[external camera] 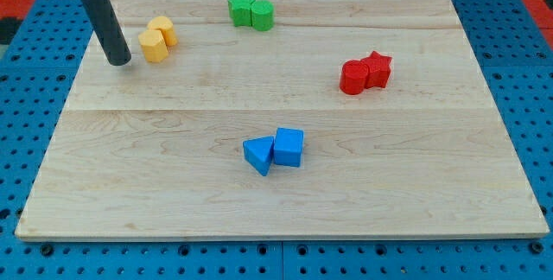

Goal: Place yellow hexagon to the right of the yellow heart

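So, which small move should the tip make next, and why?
Probably move my tip around toward the view's top. It sits left of the two touching yellow blocks, and the hexagon is the nearer one, so pushing right now would move both.

Pale wooden surface [173, 168], carrying four touching pairs: yellow hexagon [153, 47] against yellow heart [163, 28] top left, green blocks [251, 11] at top, red blocks [365, 73] right, blue blocks [275, 151] centre-bottom.

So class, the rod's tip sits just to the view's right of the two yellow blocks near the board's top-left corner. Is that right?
Not quite: in the camera view my tip sits just to the view's left of the two yellow blocks, not their right. The rest stands: they are near the board's top-left corner.
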{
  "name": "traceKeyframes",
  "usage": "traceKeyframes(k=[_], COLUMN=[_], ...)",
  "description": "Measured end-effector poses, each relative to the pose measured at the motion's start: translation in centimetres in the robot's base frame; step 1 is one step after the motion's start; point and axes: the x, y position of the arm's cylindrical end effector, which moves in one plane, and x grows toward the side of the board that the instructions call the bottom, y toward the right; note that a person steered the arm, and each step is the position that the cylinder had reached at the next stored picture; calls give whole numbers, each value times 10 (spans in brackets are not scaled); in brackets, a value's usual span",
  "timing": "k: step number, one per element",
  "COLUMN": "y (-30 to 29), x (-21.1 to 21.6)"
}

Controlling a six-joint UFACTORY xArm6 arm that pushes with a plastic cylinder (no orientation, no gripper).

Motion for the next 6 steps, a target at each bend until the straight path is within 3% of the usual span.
traceKeyframes(k=[3,4,5,6], y=[82,59,-9,-7], x=[-1,-2,-6,-12])
